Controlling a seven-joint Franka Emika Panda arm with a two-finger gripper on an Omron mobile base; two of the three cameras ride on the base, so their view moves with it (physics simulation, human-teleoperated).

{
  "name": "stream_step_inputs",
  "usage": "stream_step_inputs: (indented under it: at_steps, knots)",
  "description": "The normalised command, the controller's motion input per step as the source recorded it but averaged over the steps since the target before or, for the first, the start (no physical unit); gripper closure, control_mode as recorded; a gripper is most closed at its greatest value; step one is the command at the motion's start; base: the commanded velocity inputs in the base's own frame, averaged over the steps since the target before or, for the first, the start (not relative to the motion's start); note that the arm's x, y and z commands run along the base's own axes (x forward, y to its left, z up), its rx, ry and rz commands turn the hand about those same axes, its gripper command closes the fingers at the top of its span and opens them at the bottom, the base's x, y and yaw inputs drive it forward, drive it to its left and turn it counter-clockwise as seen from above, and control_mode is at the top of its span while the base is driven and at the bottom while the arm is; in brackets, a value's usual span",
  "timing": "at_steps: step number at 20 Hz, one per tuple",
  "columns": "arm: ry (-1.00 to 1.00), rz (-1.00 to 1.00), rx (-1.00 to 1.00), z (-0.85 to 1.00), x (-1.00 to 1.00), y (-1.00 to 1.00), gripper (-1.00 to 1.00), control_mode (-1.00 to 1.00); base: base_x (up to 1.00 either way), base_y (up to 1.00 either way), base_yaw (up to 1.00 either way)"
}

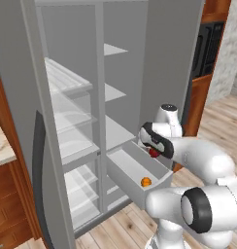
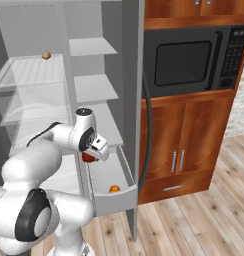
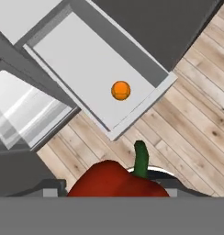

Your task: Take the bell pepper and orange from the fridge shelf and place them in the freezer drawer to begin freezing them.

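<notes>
The glossy red bell pepper (image 3: 114,181) with its green stem sits in my gripper (image 1: 154,151), which is shut on it. Gripper and pepper (image 2: 87,157) hang high up near the front end of the pulled-out freezer drawer (image 1: 121,181). The orange (image 3: 120,90) lies on the drawer's pale floor (image 3: 77,59), close to its front wall (image 2: 113,201). From both base views the orange (image 1: 145,182) (image 2: 114,189) shows in the drawer's front corner. A pale fridge shelf (image 2: 95,88) spans the compartment above the drawer. The pepper sits between my fingertips in the hand view.
A small yellowish-tan item (image 2: 46,55) rests on an upper wire shelf. Clear crisper bins (image 1: 77,141) fill the left compartment. The open fridge door (image 1: 23,126) stands at the left. A microwave (image 2: 194,62) and wooden cabinets (image 2: 179,150) are on the right, over wood flooring (image 3: 192,119).
</notes>
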Motion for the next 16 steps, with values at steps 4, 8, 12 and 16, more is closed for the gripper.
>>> stream_step_inputs:
  at_steps: [4, 8, 12, 16]
  knots:
    - [0.13, 0.0, 0.0, -0.57, 0.78, -0.04, 1.0, -1.0, 0.0, 0.0, 0.0]
    - [0.08, 0.0, 0.0, -0.62, 0.36, -0.09, 1.0, -1.0, 0.0, 0.0, 0.0]
    - [0.07, 0.0, 0.0, -0.72, 0.29, 0.0, 1.0, -1.0, 0.0, 0.0, 0.0]
    - [0.0, 0.0, -0.01, -0.67, 0.33, 0.0, 1.0, -1.0, 0.0, 0.0, 0.0]
